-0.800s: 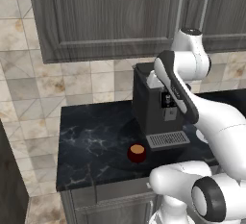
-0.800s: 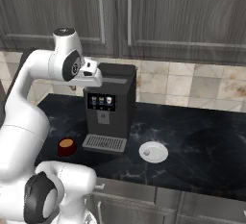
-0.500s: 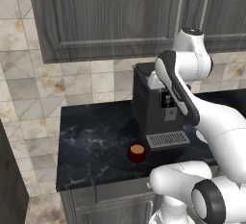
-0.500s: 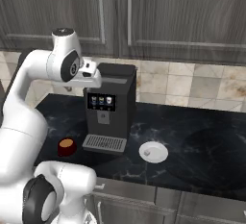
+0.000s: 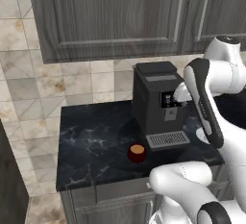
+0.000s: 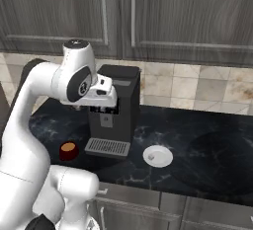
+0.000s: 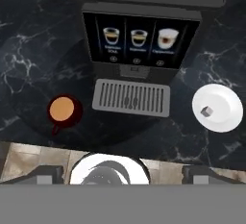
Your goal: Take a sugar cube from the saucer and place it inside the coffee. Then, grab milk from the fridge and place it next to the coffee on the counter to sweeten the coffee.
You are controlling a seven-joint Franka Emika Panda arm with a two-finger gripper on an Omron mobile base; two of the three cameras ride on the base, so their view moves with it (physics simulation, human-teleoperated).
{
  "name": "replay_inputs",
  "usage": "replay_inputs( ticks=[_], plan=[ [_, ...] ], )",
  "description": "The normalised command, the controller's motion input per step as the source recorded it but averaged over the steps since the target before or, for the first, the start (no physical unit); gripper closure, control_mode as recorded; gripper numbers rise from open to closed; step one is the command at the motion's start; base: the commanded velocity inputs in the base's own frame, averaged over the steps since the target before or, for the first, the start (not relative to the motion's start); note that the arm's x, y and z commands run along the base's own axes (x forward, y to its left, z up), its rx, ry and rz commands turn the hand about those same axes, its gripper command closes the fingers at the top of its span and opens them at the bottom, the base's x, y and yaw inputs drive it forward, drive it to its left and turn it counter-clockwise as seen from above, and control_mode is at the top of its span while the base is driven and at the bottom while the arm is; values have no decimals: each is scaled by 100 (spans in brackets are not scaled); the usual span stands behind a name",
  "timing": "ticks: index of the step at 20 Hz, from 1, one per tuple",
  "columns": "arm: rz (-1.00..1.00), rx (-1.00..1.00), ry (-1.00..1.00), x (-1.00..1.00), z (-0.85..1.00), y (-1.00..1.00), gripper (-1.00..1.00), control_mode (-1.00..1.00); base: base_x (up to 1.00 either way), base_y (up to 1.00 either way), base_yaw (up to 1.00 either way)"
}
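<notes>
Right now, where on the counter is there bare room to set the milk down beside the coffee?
The counter lies bare between the coffee and the tiled wall, left of the coffee machine. In the right base view, another wide free patch runs right of the saucer. It is crowded between cup and saucer, where the machine's drip tray juts forward.

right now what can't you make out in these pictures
- Saucer, left base view: mostly hidden behind the white arm, so its sugar cube is out of sight there.
- Sugar cube, right base view: a tiny speck, shape unclear; the hand view shows it plainly.
- Coffee machine, right base view: partly covered by the arm.
- Gripper, hand view: its body is cut off by the bottom edge.
- Counter, right base view: cut off at the right edge.
</notes>
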Motion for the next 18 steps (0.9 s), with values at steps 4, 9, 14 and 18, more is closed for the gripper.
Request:
replay_inputs(
  ticks=[4, 9, 14, 18],
  plan=[
    [24, 7, -7, -24, -11, -100, -100, -100, 0, 0, 0],
    [42, 3, -4, 7, -4, -93, -100, -100, 0, 0, 0],
    [36, 3, 1, 26, -31, -91, -100, -100, 0, 0, 0],
    [39, 1, 1, 21, -65, -80, -100, -100, 0, 0, 0]
  ],
)
